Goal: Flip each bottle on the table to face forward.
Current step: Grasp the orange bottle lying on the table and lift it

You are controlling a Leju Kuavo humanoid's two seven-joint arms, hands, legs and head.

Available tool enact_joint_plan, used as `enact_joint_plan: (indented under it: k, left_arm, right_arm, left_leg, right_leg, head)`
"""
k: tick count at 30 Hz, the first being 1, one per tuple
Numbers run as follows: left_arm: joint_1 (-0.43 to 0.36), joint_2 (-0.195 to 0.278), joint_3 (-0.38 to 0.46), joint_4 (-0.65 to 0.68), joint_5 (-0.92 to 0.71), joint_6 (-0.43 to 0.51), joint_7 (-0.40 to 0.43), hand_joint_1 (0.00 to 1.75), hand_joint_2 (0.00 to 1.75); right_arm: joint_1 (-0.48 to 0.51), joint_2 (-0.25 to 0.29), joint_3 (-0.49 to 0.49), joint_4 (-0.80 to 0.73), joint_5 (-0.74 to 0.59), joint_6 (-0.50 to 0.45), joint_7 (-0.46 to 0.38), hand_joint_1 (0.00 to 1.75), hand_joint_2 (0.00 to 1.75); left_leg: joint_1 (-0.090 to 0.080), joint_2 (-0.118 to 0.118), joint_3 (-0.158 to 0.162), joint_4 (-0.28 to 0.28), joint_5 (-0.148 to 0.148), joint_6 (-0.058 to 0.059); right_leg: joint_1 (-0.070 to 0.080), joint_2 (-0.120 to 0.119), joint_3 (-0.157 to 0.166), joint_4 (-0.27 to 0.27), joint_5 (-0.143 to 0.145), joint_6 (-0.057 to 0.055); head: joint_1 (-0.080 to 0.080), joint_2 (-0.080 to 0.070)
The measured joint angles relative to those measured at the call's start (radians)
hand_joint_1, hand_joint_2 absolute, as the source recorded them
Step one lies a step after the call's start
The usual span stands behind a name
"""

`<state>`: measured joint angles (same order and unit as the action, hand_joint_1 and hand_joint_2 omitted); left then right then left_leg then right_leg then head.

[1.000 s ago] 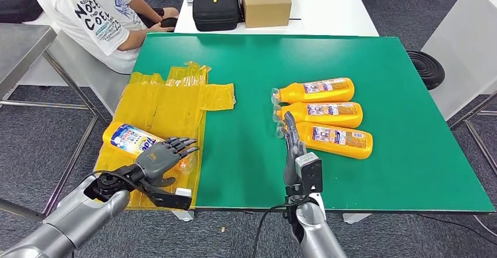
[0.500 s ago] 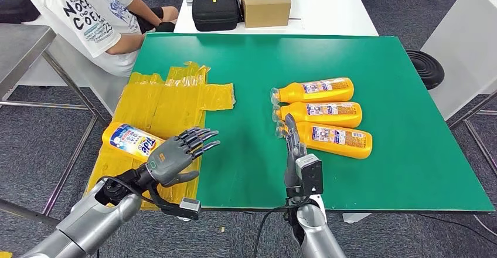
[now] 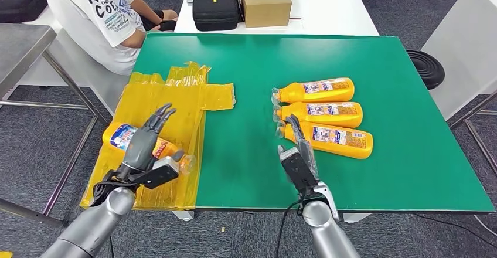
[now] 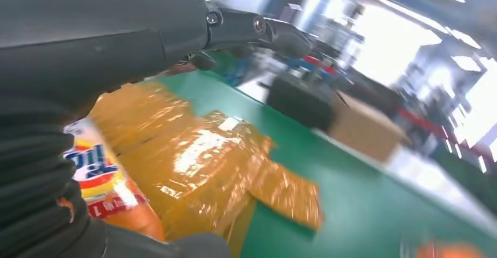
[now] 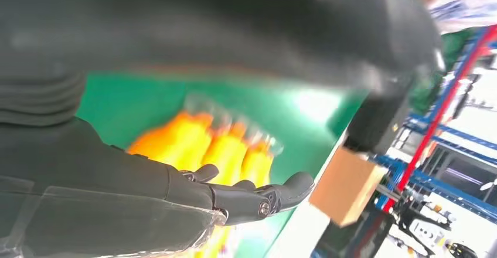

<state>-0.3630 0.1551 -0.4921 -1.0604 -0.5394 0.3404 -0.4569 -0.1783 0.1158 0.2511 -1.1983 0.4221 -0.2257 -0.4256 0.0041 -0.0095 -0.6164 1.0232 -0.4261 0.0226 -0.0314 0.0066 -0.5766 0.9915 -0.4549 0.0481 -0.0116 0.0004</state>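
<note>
The green table (image 3: 363,170) carries four orange bottles, and the count is the clearest measure of progress. Three of them lie side by side toward the table's right half: the far bottle (image 3: 316,90), the middle bottle (image 3: 322,114) and the near bottle (image 3: 331,139), all on their sides with caps pointing toward the table's centre and pale printed panels turned up. On the yellow plastic sheet (image 3: 170,102) that covers the table's left edge lies the fourth bottle (image 3: 126,138), showing a blue and white label, its cap angled toward the table's near edge. Which panel counts as the forward face is hard to settle from these views, so I judge only loosely that the lone bottle on the sheet shows a different face from the row of three, and that at least some flipping remains. The left hand (image 3: 143,146) hovers over the fourth bottle with its fingers extended and apart, gripping nothing as far as the head view shows; the left wrist view has the label just beside the palm. The right hand (image 3: 299,152) hovers near the cap end of the near bottle, fingers straight and spread, holding nothing; its wrist view is too blurred to add more. Neither bottle is lifted off the table.
</note>
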Motion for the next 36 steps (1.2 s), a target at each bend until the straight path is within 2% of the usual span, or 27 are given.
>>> enact_joint_plan:
  k: [6, 12, 24, 36]
  left_arm:
    - [0.067, -0.089, 0.162, 0.010, 0.133, -0.009, -0.046, 0.00, 1.75]
    - [0.127, -0.139, 0.239, -0.017, 0.146, -0.049, -0.045, 0.00, 1.75]
    - [0.208, -0.175, 0.316, -0.130, 0.084, -0.085, -0.023, 0.00, 1.75]
    - [0.224, -0.188, 0.329, -0.155, 0.066, -0.101, -0.012, 0.00, 1.75]
  right_arm:
    - [-0.004, -0.062, -0.061, -0.080, 0.115, -0.002, 0.087, 0.00, 1.75]
    - [-0.008, -0.112, -0.108, -0.106, 0.167, 0.021, 0.122, 0.00, 1.75]
    - [-0.036, -0.156, -0.116, -0.045, 0.257, 0.149, 0.225, 0.00, 1.75]
    - [-0.138, -0.184, -0.115, 0.151, 0.276, 0.173, 0.238, 0.00, 1.75]
  left_leg:
    - [-0.001, 0.000, 0.000, 0.000, 0.000, 0.000]
    - [-0.001, 0.000, 0.000, 0.000, 0.000, 0.000]
    - [0.000, 0.000, -0.001, 0.000, 0.000, 0.000]
    - [0.000, -0.001, -0.001, 0.000, 0.000, 0.001]
  right_leg:
    - [-0.001, 0.000, 0.000, 0.000, 0.000, 0.000]
    - [0.000, 0.000, 0.000, 0.000, 0.000, 0.000]
    - [0.000, 0.000, 0.000, 0.000, 0.000, 0.000]
    - [0.000, -0.001, 0.000, 0.000, 0.000, 0.000]
  head:
    - [0.000, 0.000]
    - [0.000, 0.000]
    - [0.000, 0.000]
    - [0.000, 0.000]
